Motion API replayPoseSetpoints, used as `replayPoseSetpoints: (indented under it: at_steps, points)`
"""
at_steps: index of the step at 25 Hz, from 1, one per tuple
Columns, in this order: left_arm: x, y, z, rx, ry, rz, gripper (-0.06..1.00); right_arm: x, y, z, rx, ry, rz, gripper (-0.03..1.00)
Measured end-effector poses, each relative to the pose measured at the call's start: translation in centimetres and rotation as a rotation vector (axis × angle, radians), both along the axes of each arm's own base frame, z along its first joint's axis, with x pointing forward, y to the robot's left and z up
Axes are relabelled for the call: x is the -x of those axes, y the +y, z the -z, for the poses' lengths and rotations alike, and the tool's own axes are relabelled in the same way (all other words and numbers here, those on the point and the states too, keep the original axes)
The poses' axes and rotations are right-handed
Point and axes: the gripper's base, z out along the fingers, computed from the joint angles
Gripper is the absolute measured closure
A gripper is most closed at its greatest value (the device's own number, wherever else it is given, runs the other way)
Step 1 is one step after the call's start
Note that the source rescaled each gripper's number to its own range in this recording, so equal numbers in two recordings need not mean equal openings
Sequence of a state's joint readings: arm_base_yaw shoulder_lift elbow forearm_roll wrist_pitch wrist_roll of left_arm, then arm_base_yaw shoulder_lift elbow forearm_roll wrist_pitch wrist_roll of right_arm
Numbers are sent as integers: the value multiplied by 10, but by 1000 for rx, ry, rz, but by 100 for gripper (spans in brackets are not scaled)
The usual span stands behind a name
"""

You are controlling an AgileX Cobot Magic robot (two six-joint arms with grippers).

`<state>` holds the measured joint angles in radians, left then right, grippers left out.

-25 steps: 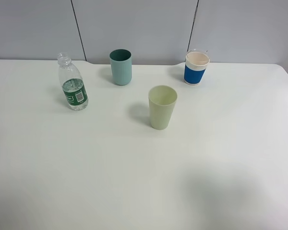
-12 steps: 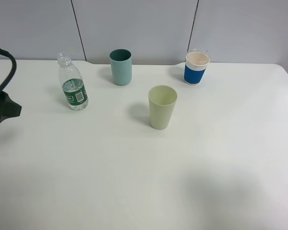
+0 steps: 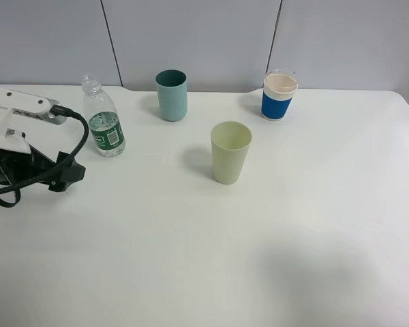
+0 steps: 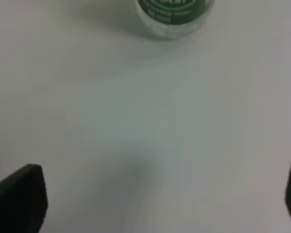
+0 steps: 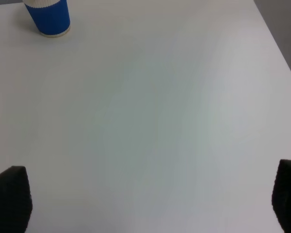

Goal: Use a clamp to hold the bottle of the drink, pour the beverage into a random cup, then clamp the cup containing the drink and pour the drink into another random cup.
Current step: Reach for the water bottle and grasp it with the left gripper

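Observation:
The small clear bottle (image 3: 103, 122) with a dark green label stands uncapped at the table's back left, with clear beverage in its lower part. Its base (image 4: 174, 14) shows in the left wrist view. My left gripper (image 3: 69, 174) is just in front and left of the bottle, apart from it. It is open (image 4: 155, 204), with bare table between its fingers. The pale yellow-green cup (image 3: 230, 152) stands mid-table and the teal cup (image 3: 171, 95) behind it to the left. My right gripper (image 5: 148, 199) is open over bare table and does not show in the high view.
A white cup with a blue band (image 3: 279, 95) stands at the back right and also appears as the blue-banded cup (image 5: 48, 17) in the right wrist view. The white table (image 3: 259, 259) ends at a grey wall behind and an edge at the far right.
My left arm has come into view from the left and moved right toward the bottle. The bottle and all three cups have stayed put.

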<state>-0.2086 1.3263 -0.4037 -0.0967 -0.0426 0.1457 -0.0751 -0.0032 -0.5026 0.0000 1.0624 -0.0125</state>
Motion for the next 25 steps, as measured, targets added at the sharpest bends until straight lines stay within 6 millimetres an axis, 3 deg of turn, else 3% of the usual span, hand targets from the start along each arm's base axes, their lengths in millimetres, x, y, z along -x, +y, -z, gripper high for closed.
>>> replayPoseSetpoints:
  at_steps: [10, 25]
  points:
    - [-3, 1, 26, 31, -219, -32, -6, 0, 0, 0, 0, 0, 0, -3]
    - [-23, -12, 70, 140, -378, 20, -6, 0, 0, 0, 0, 0, 0, -3]
